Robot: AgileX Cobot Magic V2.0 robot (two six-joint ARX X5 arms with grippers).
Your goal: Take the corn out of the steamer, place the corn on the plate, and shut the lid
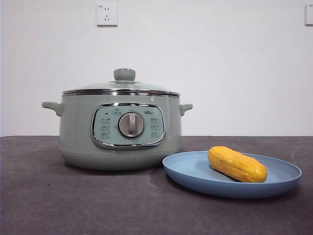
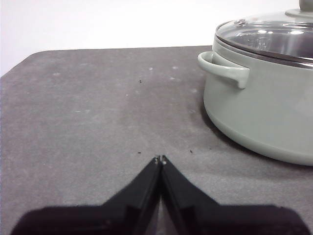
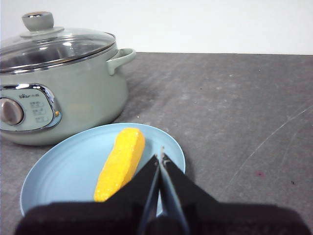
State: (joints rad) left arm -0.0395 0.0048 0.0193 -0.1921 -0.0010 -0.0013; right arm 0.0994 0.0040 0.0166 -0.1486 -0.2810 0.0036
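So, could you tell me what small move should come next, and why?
Probably none beyond keeping both arms parked: the corn lies on the plate, the lid sits closed on the steamer, and both pincers are shut, holding nothing.

Dark grey table (image 1: 73, 205) with small specks and faint scratches on top. White wall (image 1: 220, 58) behind it. White socket (image 1: 107, 15) high on wall, second one (image 1: 309, 14) cut off at edge.

Bright even light, glare on lid (image 3: 54, 46).
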